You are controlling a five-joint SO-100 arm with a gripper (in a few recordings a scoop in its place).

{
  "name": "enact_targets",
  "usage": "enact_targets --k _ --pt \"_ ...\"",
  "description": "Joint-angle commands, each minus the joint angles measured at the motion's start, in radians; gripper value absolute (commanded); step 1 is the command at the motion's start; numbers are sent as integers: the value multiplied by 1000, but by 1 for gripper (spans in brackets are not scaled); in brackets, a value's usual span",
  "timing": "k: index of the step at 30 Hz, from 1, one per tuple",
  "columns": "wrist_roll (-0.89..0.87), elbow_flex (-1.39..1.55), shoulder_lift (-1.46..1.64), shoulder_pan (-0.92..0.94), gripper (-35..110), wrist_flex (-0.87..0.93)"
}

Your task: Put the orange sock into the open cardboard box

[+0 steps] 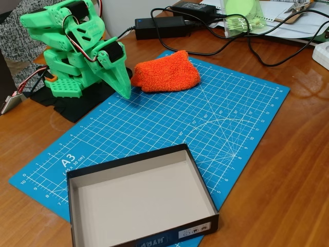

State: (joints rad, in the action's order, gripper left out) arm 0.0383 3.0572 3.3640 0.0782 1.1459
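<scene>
The orange sock (167, 72) lies flat and fluffy at the far edge of the blue cutting mat (221, 118). The open cardboard box (200, 175), black outside and pale inside, sits empty at the near end of the mat with a white label on its front wall. The green arm is folded at the far left, its gripper (123, 87) pointing down at the mat just left of the sock, a small gap between them. Its fingers look closed together with nothing held.
Black power bricks (159, 25) and cables (241, 46) lie behind the mat on the wooden table. Papers and a green translucent object (241, 15) sit at the back right. A white object (323, 54) is at the right edge.
</scene>
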Motion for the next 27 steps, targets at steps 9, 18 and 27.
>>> enact_targets --k 9,18,27 --pt "11 9 11 21 0 0" --pt "12 9 11 20 0 0" --pt "2 9 11 34 0 0"
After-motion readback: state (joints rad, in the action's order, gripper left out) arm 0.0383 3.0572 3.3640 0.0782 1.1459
